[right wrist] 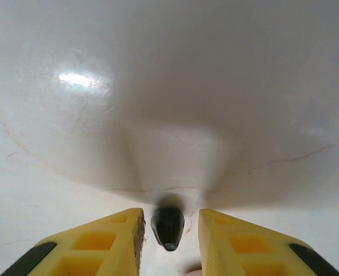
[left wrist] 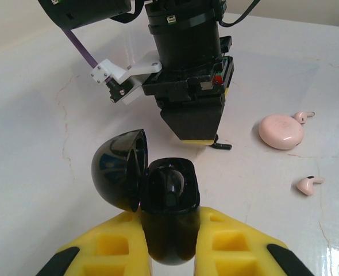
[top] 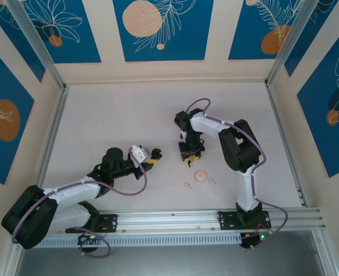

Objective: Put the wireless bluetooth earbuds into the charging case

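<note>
**Supervisor:** Where was your left arm at that moment?

**Operator:** On the overhead view my left gripper (top: 153,156) sat at about 9 o'clock from the right gripper (top: 191,156), with a stretch of bare table (top: 112,115) between them. Its yellow fingers (left wrist: 115,244) were clamped on the black charging case (left wrist: 170,218), one on each flank, and the case stood upright between them. The lid (left wrist: 120,169) hung open toward 10 o'clock in the left wrist view. The inside was all glossy black, so I could not tell whether anything lay in it.

**Supervisor:** And the right one?

**Operator:** It pointed straight down at the table. Through its wrist camera I saw the two fingers (right wrist: 109,241) set narrow, with a black earbud (right wrist: 168,225) lying on the table between them. A sliver of table showed on either side of the earbud, so neither pad was touching it.

**Supervisor:** The pink set?

**Operator:** From overhead, the pink case (top: 201,175) lay closed on the table at 5 o'clock from the right gripper, near it. The first pink earbud (top: 187,185) lay at 8 o'clock from that case, a little apart. The second pink earbud (top: 211,181) lay at 4 o'clock, just beside the case. I could not tell whether the two touched.
</note>
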Available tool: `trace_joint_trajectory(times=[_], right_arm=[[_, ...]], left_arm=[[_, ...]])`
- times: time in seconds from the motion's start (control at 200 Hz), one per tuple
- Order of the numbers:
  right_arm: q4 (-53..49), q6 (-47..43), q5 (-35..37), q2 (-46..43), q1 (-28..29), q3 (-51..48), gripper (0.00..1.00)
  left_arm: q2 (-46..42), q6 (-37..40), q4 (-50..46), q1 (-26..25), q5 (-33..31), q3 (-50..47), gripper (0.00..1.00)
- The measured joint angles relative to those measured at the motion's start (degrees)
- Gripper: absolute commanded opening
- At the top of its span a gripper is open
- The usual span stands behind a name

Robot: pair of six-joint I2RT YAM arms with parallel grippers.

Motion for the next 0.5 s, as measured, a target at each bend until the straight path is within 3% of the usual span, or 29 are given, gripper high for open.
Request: trace_joint_trajectory(times=[0.5], right_arm=[[-0.3,-0.3,0.3,0.9,0.0,0.1,0.25]], left_arm=[[0.0,0.4,-0.2,0.0,0.0,0.0,0.08]])
